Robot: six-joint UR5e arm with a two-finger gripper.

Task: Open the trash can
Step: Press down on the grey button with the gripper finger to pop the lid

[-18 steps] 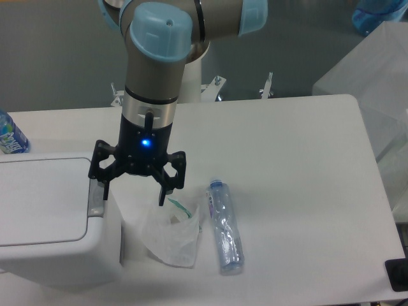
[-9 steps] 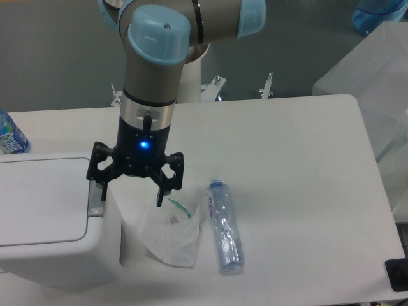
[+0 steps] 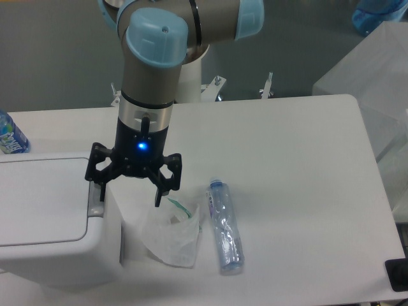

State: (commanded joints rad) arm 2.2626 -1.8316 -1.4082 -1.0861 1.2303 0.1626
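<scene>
Hovering at the right edge of the trash can, my gripper hangs with its jaws spread wide, holding nothing. The trash can, a large white bin with rounded corners, fills the lower left corner of the table, and its flat lid lies shut. A small grey button tab sits on the bin's right rim, just past the lid's edge. My left finger points down right at that tab; from this fixed camera I cannot tell whether it presses the tab or only hangs over it. My right finger comes down outside the bin, over the top edge of a small clear plastic bag that lies crumpled on the table just beside the bin's right wall. A thin green strip shows inside the bag's opening. A clear plastic bottle lies on its side just right of the bag, cap end toward the far side of the table. A blue light glows on my wrist above the fingers. At the table's far left edge, behind the bin, part of another bottle with a blue label shows.
</scene>
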